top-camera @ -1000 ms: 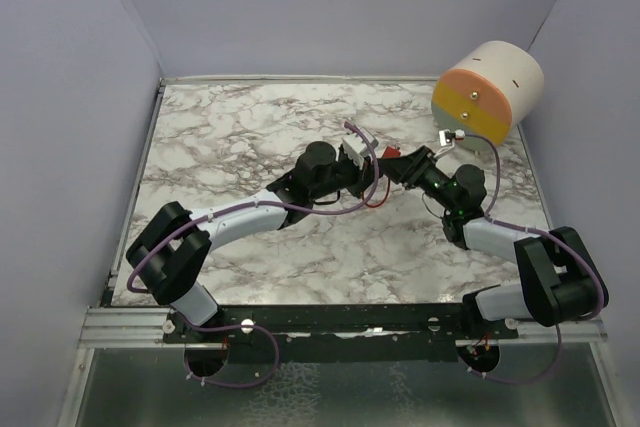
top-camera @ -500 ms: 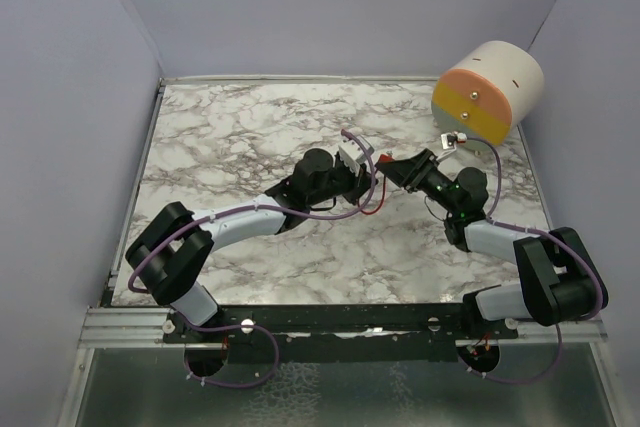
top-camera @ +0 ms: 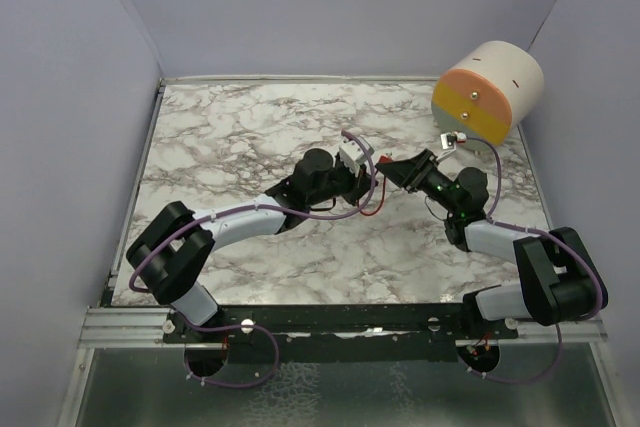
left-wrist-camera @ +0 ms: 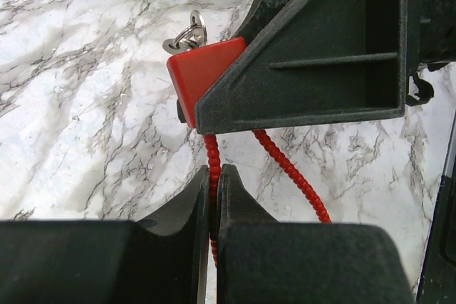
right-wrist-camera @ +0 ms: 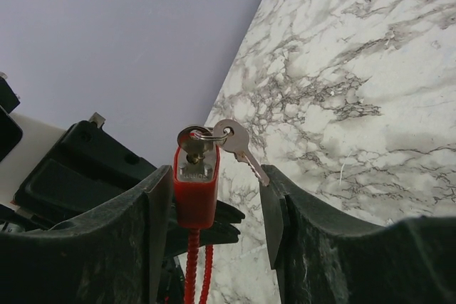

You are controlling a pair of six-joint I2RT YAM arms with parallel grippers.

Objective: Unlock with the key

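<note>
While our left gripper [left-wrist-camera: 214, 179] pinches the cable [left-wrist-camera: 211, 149] and our right gripper [right-wrist-camera: 217, 183] stands open around the padlock [right-wrist-camera: 195, 191], closing could jam the key [right-wrist-camera: 191, 144].

A marble-patterned table [top-camera: 230, 137] bears a cream drum [top-camera: 490, 87] at its far-right corner.

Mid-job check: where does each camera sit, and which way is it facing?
Top external: above and behind the bases, looking down on the marble table; left arm and right arm show.
Left wrist: low, facing the red padlock; its shut left pincer pinches the cable.
Right wrist: looks along the table; its right pincer flanks the padlock.
Shared: both wrist views see padlock and keys.
</note>
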